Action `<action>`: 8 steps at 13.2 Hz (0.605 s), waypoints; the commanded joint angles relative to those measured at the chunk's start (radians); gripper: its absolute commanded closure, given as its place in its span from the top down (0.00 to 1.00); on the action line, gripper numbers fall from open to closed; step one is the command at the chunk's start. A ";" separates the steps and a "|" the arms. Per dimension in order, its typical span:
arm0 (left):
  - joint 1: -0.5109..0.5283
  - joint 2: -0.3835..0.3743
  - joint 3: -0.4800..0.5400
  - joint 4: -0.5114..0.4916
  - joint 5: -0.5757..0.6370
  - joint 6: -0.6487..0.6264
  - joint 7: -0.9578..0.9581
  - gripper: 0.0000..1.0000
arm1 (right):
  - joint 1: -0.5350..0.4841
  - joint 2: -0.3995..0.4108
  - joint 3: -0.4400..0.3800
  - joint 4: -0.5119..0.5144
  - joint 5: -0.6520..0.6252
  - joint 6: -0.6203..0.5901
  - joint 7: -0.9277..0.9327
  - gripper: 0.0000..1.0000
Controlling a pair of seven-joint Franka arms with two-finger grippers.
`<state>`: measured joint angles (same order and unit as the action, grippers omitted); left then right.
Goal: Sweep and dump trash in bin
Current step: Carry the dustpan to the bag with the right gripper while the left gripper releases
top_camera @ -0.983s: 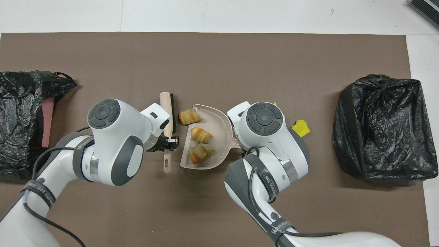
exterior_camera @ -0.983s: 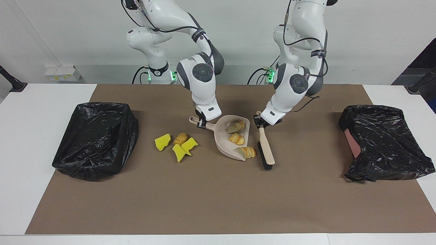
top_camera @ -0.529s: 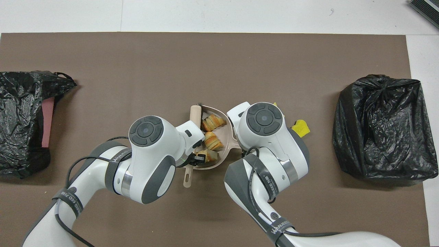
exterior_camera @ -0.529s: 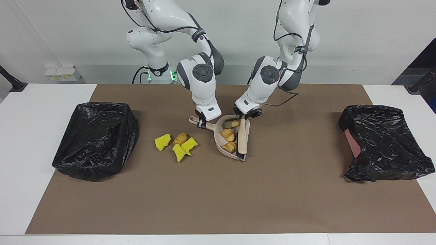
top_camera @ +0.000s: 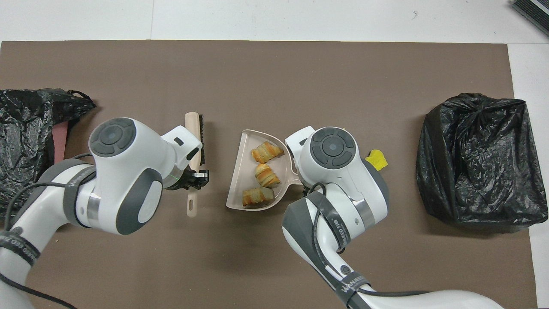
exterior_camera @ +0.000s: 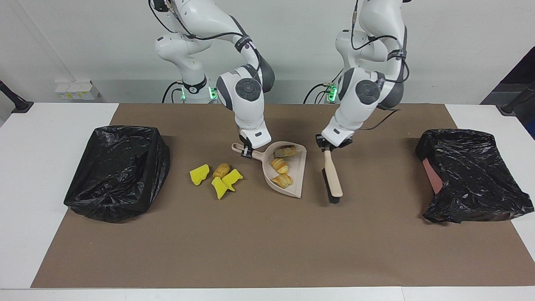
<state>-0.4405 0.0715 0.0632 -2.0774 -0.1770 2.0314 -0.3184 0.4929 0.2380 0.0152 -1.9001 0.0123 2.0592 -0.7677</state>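
- The left fingers (exterior_camera: 331, 146), shut on the brush (exterior_camera: 333, 179) handle, have pulled the brush out of the dustpan (exterior_camera: 297, 177) mouth; in the facing view it now sits at three o'clock of the pan, apart from it.
- The right fingers (exterior_camera: 247, 151) stay shut on the pan's handle.
- Three croissants (exterior_camera: 281, 166) lie deeper in the pan (that batch looks loaded).
- Three yellow wedges (exterior_camera: 221, 184) and a brown lump (exterior_camera: 221, 170) lie unswept on the desk (exterior_camera: 42, 125), at nine o'clock of the pan, toward the black bin (exterior_camera: 117, 171).
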 commanded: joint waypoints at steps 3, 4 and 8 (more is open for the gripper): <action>-0.035 -0.067 -0.020 -0.033 0.050 -0.059 -0.302 0.00 | -0.138 -0.147 0.005 -0.001 -0.011 -0.095 -0.002 0.00; -0.065 -0.087 -0.020 -0.059 0.050 -0.048 -0.317 0.00 | -0.173 -0.164 0.005 0.010 -0.009 -0.129 -0.028 0.00; -0.207 -0.199 -0.025 -0.220 0.048 -0.008 -0.361 0.00 | -0.367 -0.267 -0.003 0.010 -0.006 -0.270 -0.088 0.00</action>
<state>-0.5840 -0.0282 0.0279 -2.1829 -0.1511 1.9870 -0.6497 0.2074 0.0162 0.0070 -1.8817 0.0107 1.8427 -0.8100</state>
